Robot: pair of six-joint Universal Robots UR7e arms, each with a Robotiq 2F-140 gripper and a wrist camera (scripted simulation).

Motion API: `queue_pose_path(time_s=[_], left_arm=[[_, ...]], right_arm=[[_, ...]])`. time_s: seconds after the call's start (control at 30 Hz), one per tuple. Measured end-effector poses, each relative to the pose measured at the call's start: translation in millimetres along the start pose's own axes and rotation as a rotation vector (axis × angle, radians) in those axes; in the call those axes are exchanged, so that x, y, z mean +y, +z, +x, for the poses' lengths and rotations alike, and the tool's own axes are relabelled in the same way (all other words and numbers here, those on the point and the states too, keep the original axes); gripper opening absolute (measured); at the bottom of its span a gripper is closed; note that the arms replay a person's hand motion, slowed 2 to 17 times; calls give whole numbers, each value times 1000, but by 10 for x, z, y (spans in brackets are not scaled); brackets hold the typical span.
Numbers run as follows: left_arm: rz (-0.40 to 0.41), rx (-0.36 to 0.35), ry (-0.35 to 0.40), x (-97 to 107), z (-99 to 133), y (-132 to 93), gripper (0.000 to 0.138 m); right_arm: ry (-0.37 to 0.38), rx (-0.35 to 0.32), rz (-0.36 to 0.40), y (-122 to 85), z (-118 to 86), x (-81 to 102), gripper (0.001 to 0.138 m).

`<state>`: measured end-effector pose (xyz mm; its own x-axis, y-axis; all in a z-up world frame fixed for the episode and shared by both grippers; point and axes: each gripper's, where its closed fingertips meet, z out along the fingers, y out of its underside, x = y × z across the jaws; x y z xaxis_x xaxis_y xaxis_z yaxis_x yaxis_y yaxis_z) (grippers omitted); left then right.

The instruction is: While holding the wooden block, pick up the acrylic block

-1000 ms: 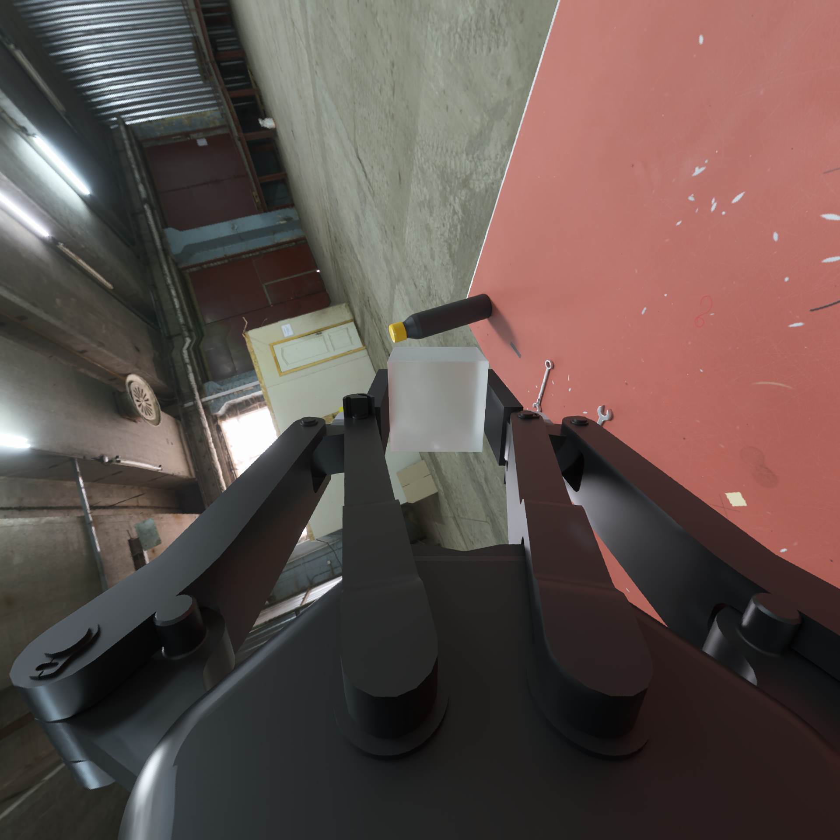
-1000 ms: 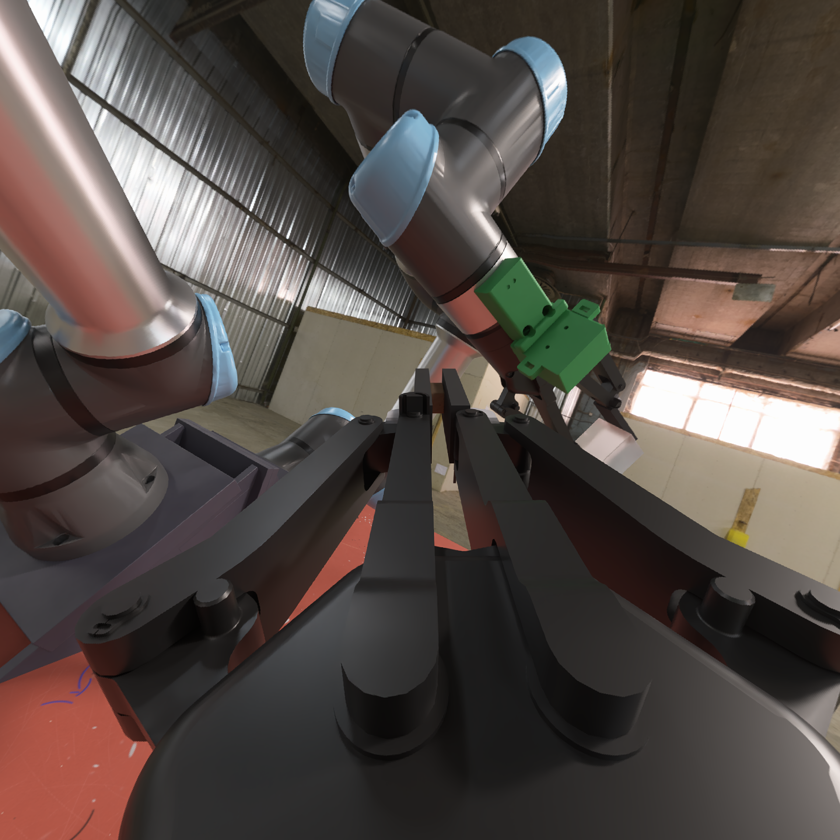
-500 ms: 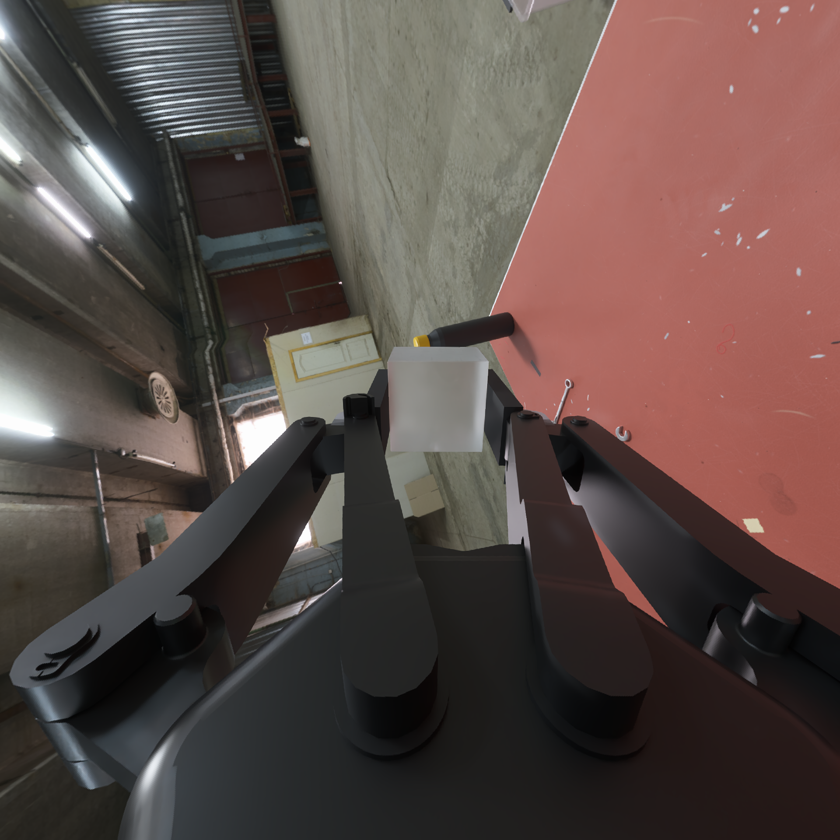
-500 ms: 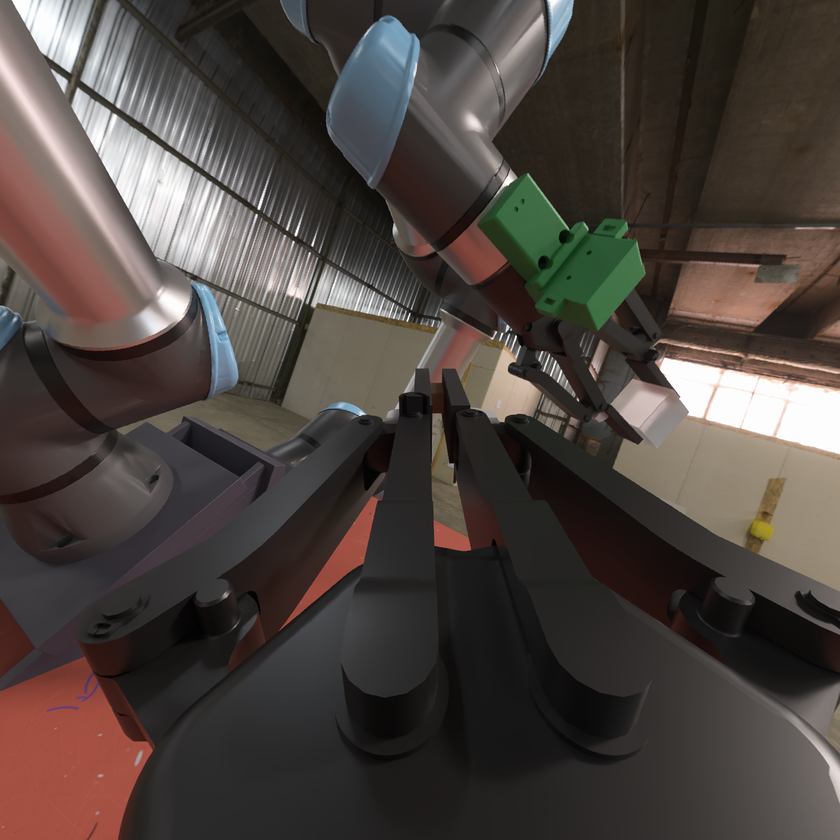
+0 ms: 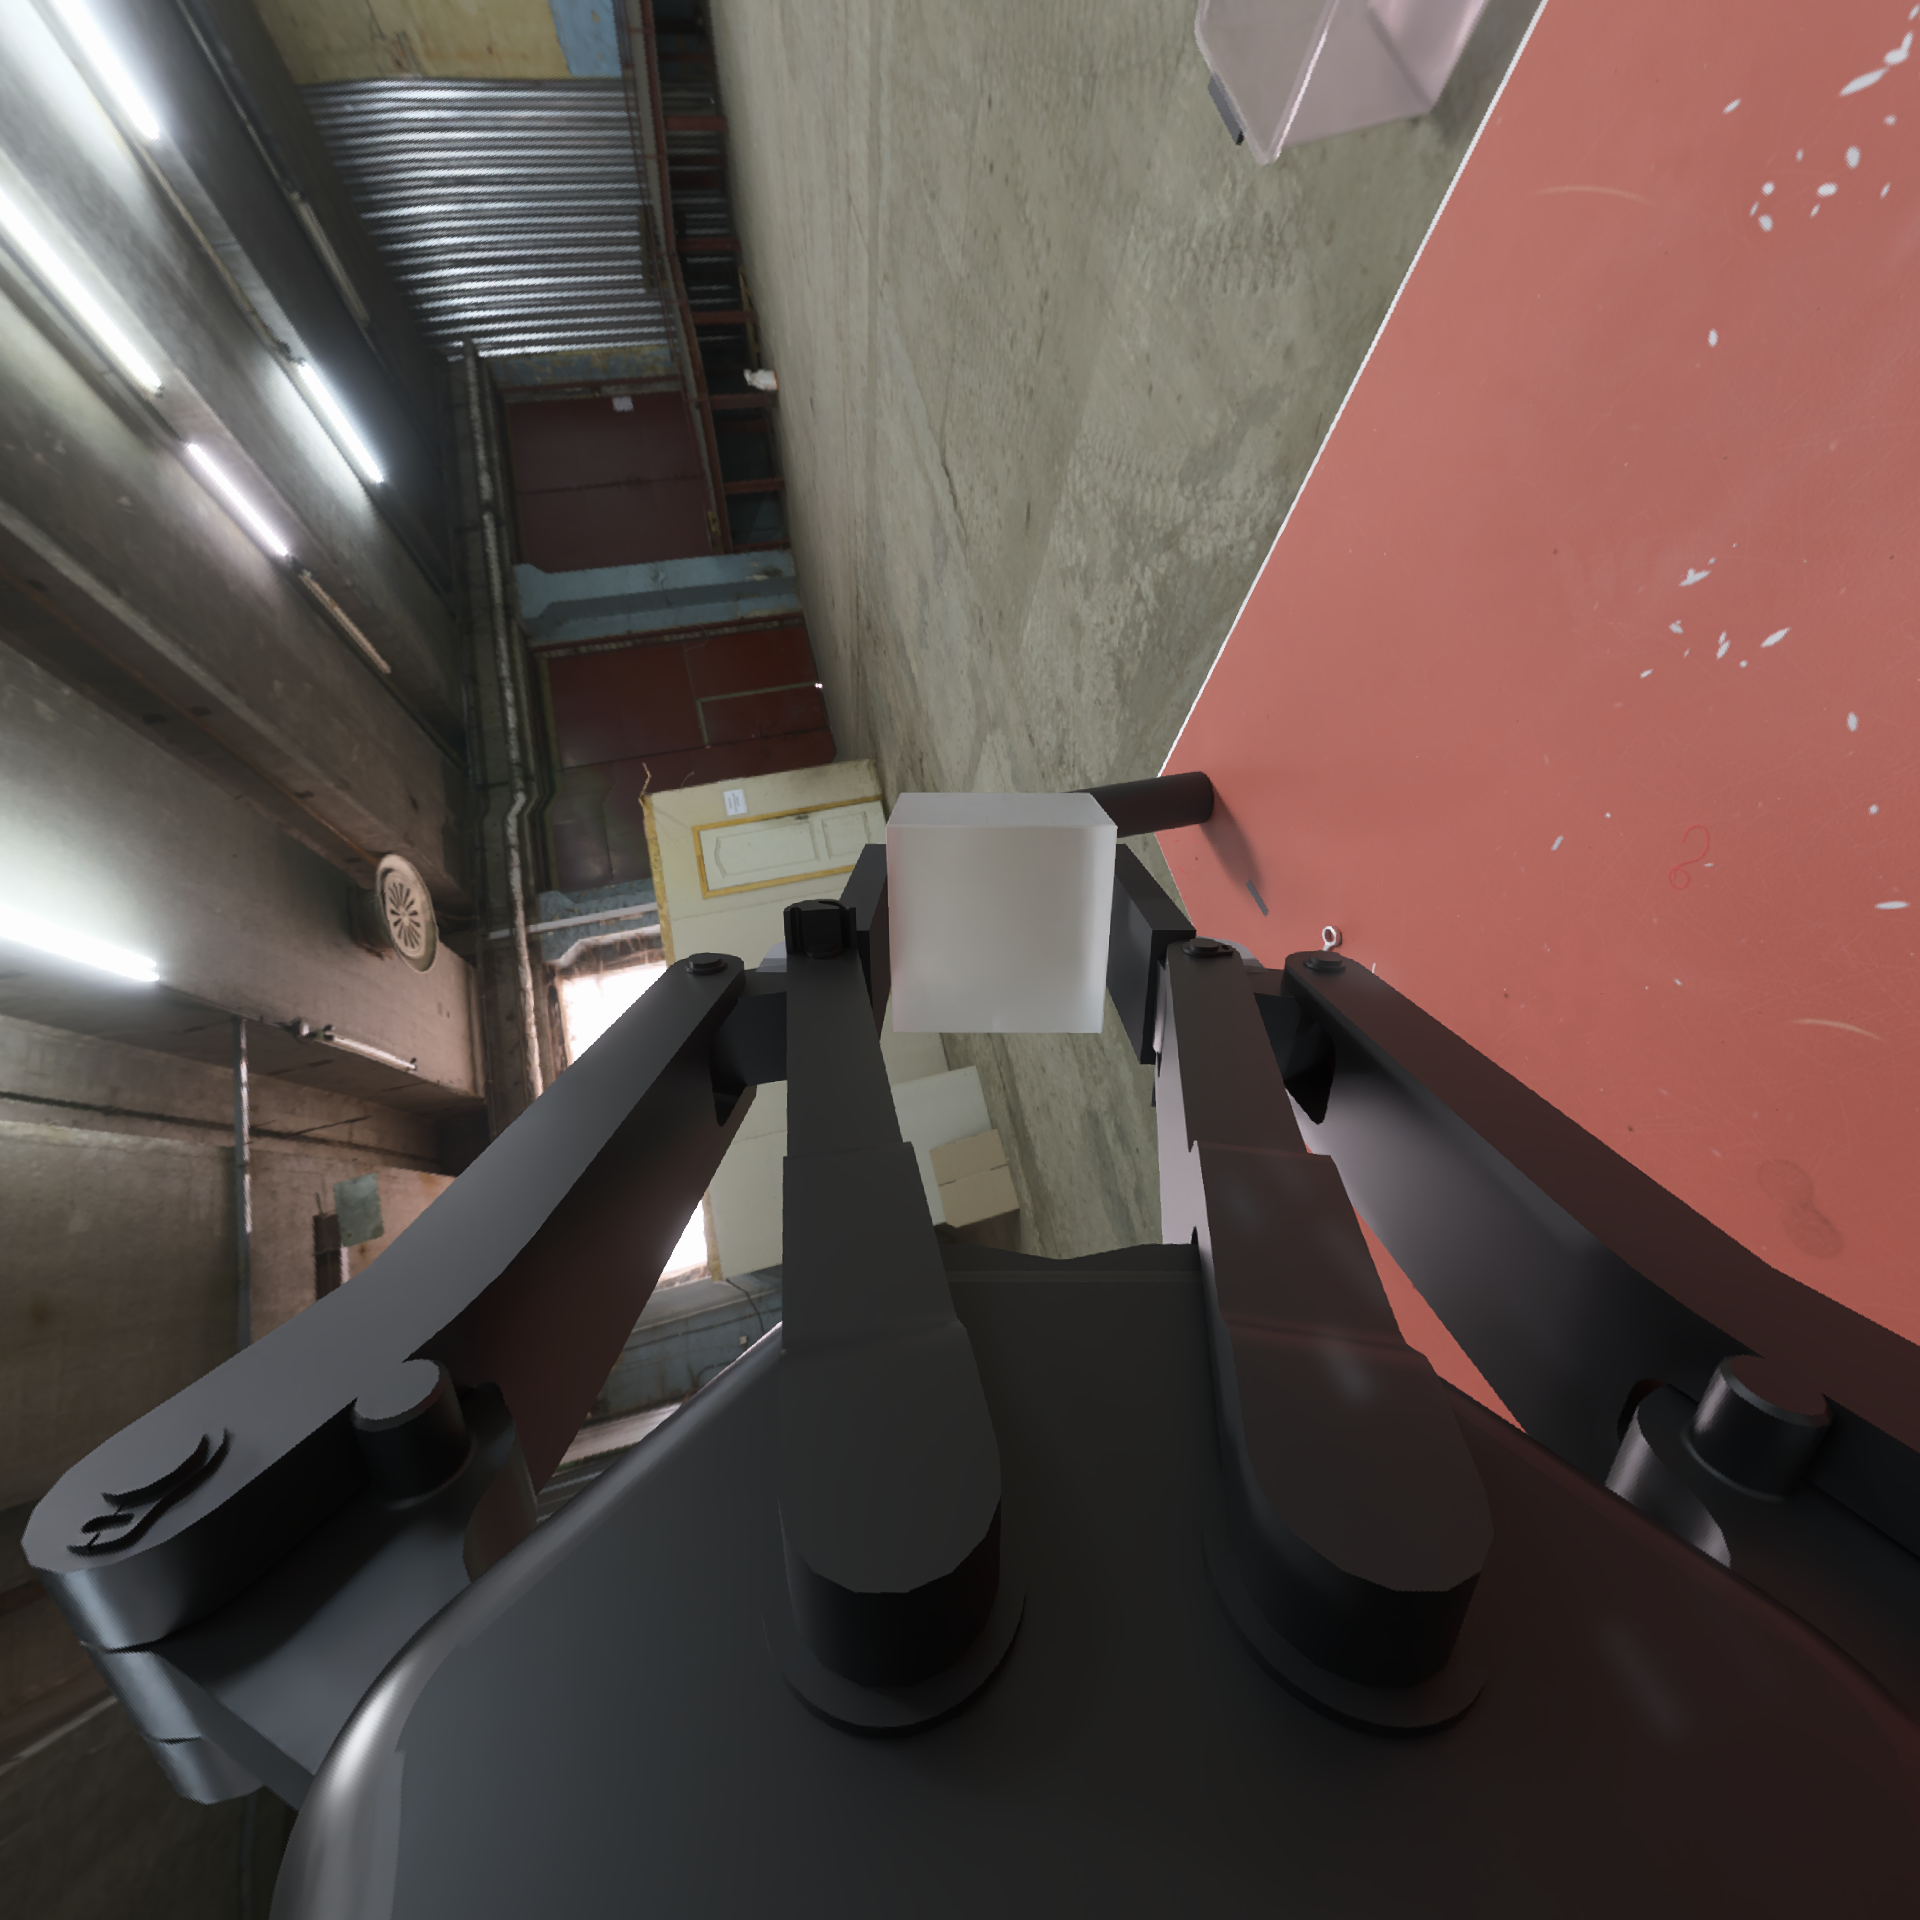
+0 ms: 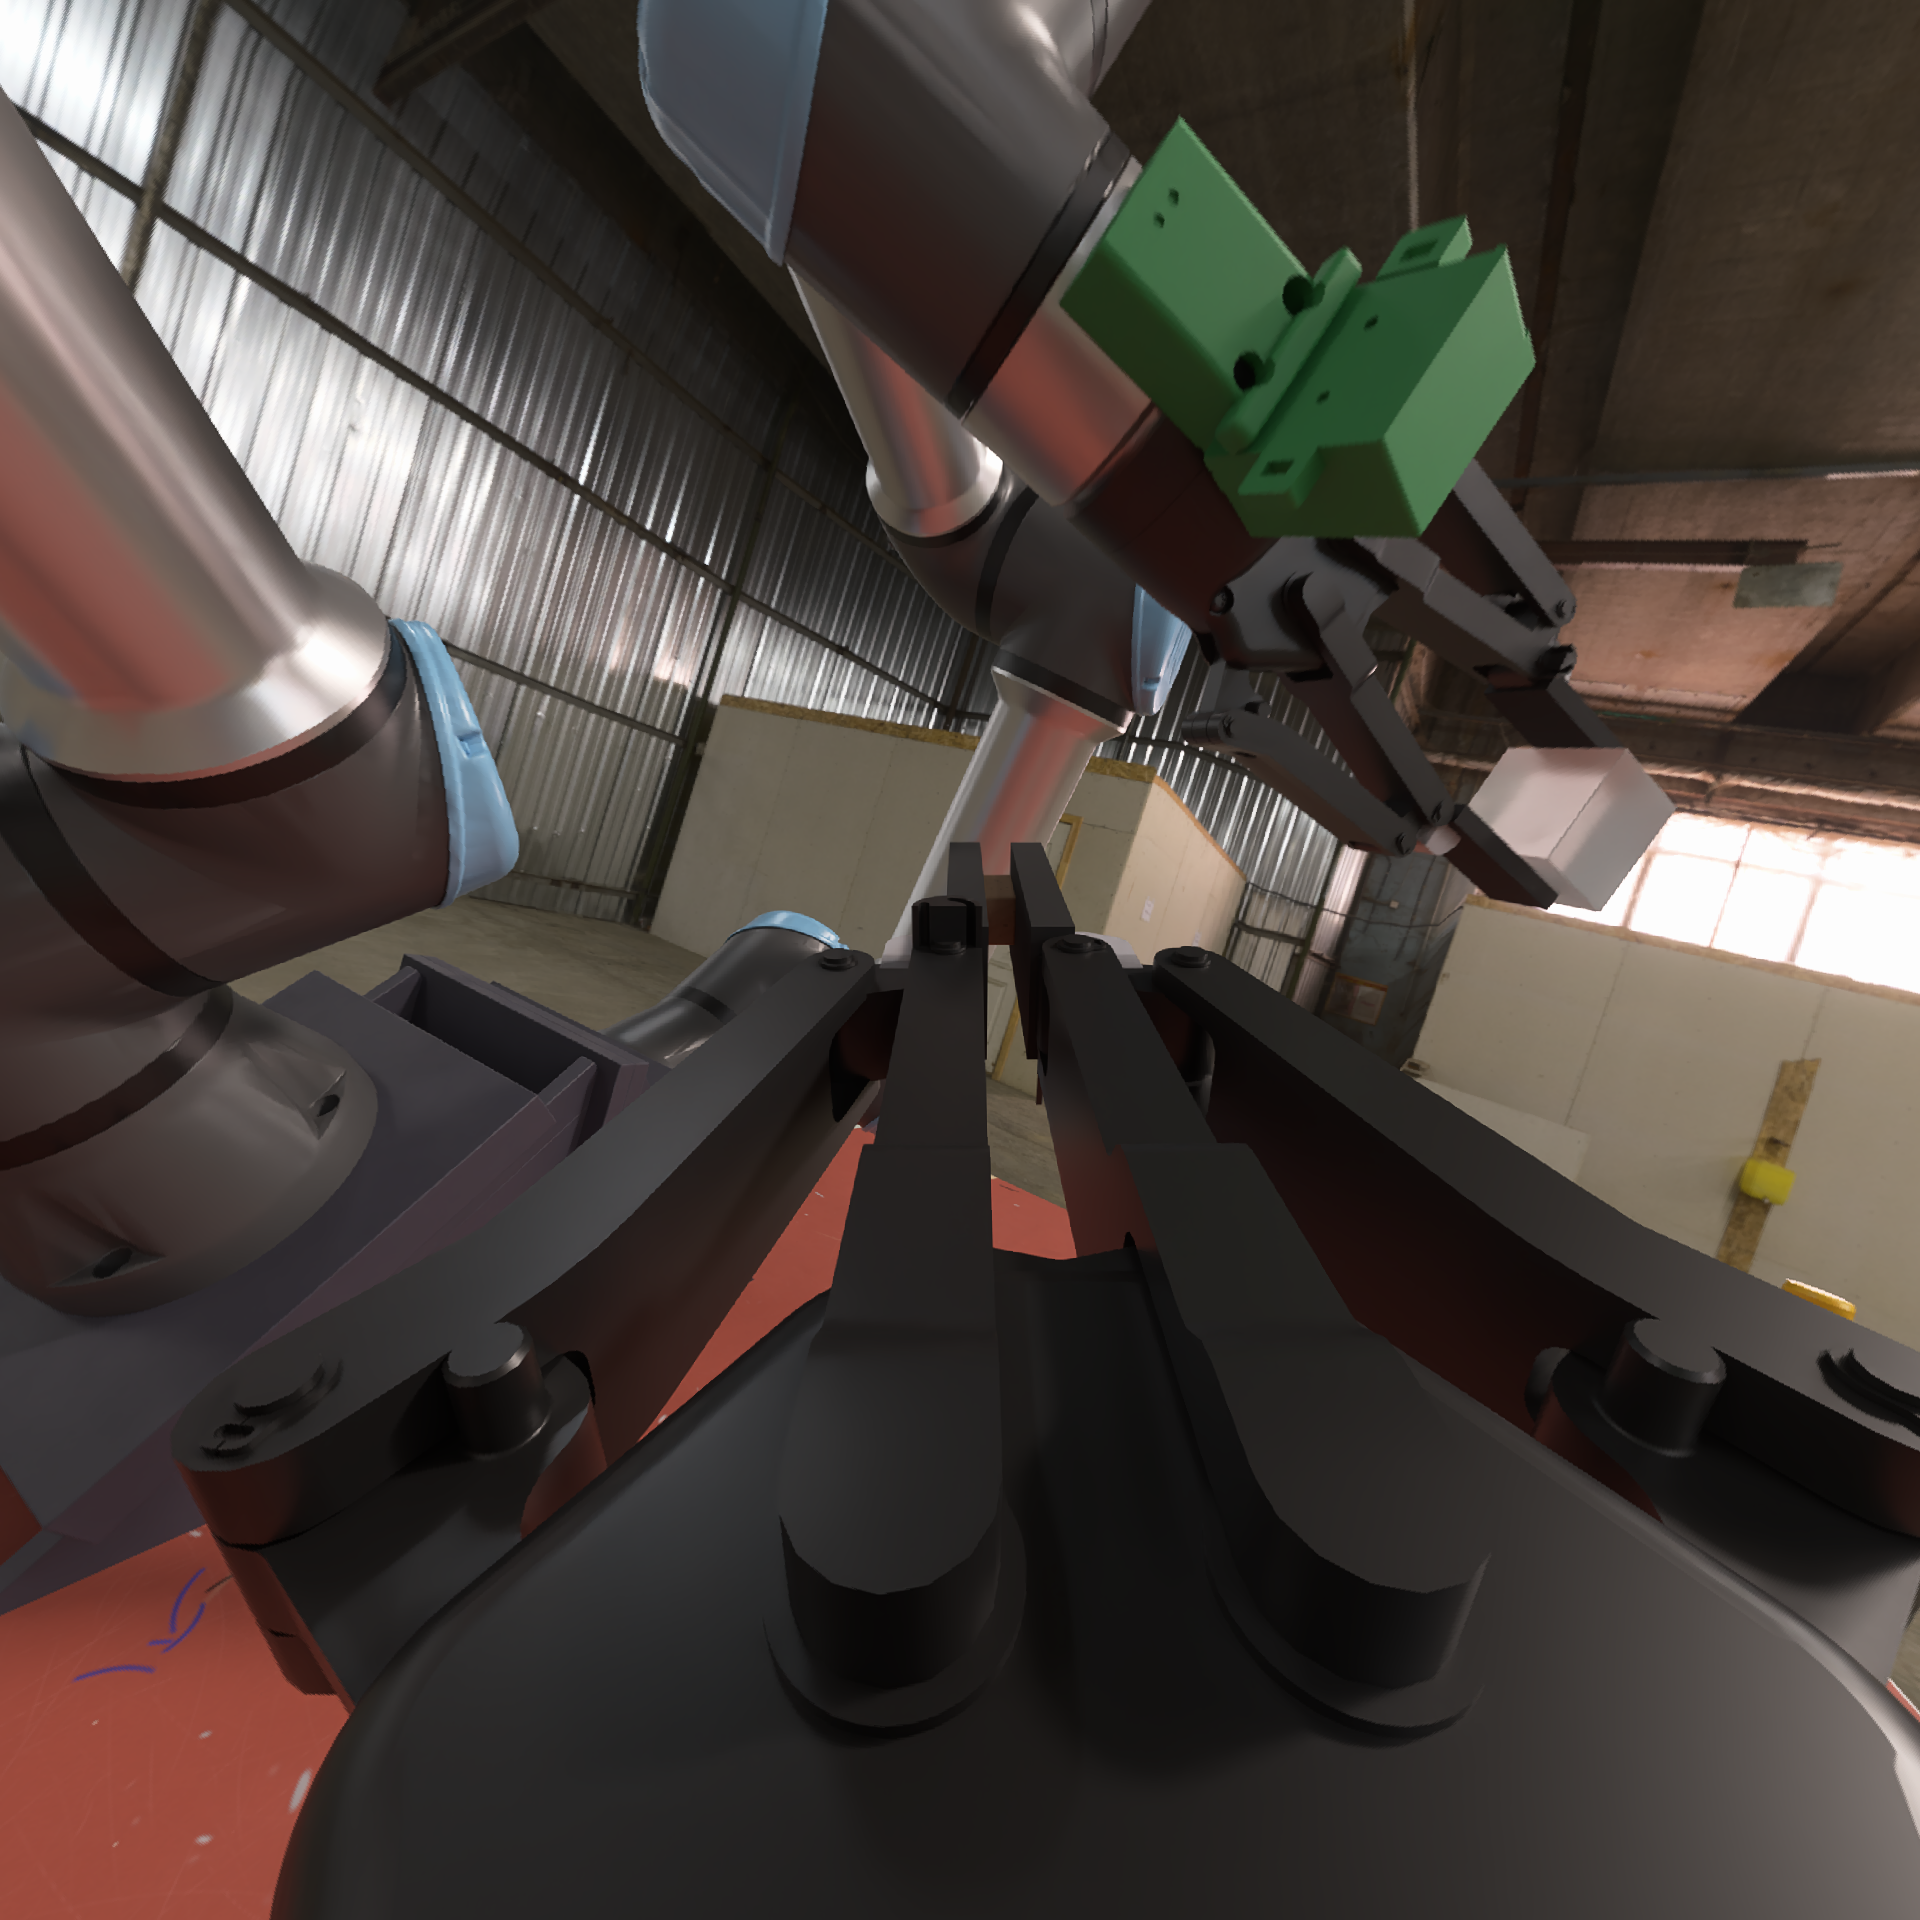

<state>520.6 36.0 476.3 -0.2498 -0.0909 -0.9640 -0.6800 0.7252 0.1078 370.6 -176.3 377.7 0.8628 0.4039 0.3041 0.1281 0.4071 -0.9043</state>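
A: Surface and room are recorded first. A red table (image 5: 1558,520), flecked with white marks, is seen to the right of the left pincer (image 5: 1003,914); bare concrete floor lies beyond its edge. Corrugated metal walls, strip lights and a bright window are noted around.

B: Counts?

A: Two arms, two pincers, two blocks. One acrylic block (image 5: 995,914), milky white, is clamped between the left pincer's fingers (image 5: 1138,935), which are closed part-way to the block's width; it is held clear of the table. The same block (image 6: 1569,821) is seen up and to the right of the right pincer (image 6: 1000,894). One wooden block (image 6: 1000,896) is gripped there, only a thin brown sliver showing between fingers drawn almost fully together.

B: Other items?

A: One dark bottle (image 5: 1164,802) is seen just beyond the acrylic block, at the table edge, its far end hidden by the block. One clear bin (image 5: 1340,73) stands far ahead and to the right. A small metal tool (image 5: 1330,940) is partly covered by the left pincer's linkage. A green mount (image 6: 1309,353) is noted on the left arm's wrist.
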Motion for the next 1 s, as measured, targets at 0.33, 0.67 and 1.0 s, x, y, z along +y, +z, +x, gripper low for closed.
queue_pose_path(time_s=[0.33,0.67,1.0], left_arm=[[42,-17,-43,-79,-140,-146,50],[83,-33,-76,-153,-248,-293,50],[127,-54,-109,-220,-341,-436,50]], right_arm=[[17,-14,-29,228,-11,197,8],[13,-36,-70,403,-79,391,8],[-1,-15,-111,568,-98,612,8]])
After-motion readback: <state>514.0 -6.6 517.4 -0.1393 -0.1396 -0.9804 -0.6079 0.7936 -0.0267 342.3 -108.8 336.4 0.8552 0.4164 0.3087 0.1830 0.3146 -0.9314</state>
